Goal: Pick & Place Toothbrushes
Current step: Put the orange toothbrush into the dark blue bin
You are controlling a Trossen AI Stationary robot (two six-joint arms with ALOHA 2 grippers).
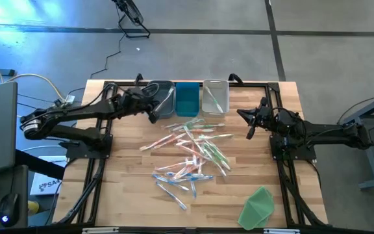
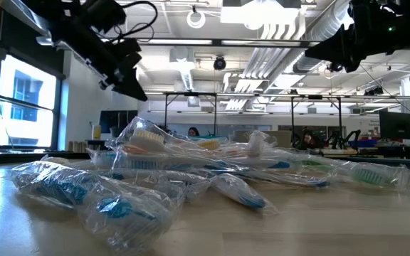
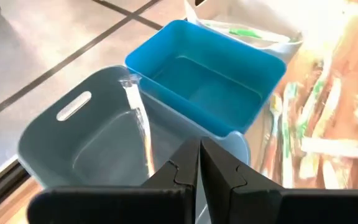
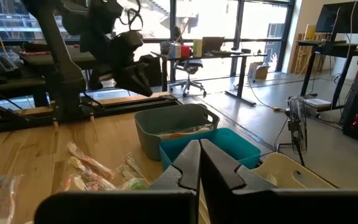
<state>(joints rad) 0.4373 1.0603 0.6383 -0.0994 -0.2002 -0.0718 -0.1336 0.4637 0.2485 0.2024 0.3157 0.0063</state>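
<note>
Several wrapped toothbrushes (image 1: 190, 153) lie in a loose heap mid-table, also seen in the low view (image 2: 191, 167). One clear-wrapped toothbrush (image 3: 138, 124) leans inside the grey bin (image 3: 73, 143); its lower end is hidden behind my finger. My left gripper (image 1: 153, 117) (image 3: 199, 155) hangs shut just short of the grey bin's near side, with nothing seen between its fingers. My right gripper (image 1: 249, 133) (image 4: 199, 155) waits shut above the table's right side, clear of the heap.
Three bins stand in a row at the far edge: grey (image 1: 161, 99), blue (image 1: 187, 99), and white (image 1: 215, 96) with a green toothbrush (image 3: 247, 31) in it. A flat green sheet (image 1: 258, 207) lies near the front right corner. Black frame rails run along both sides.
</note>
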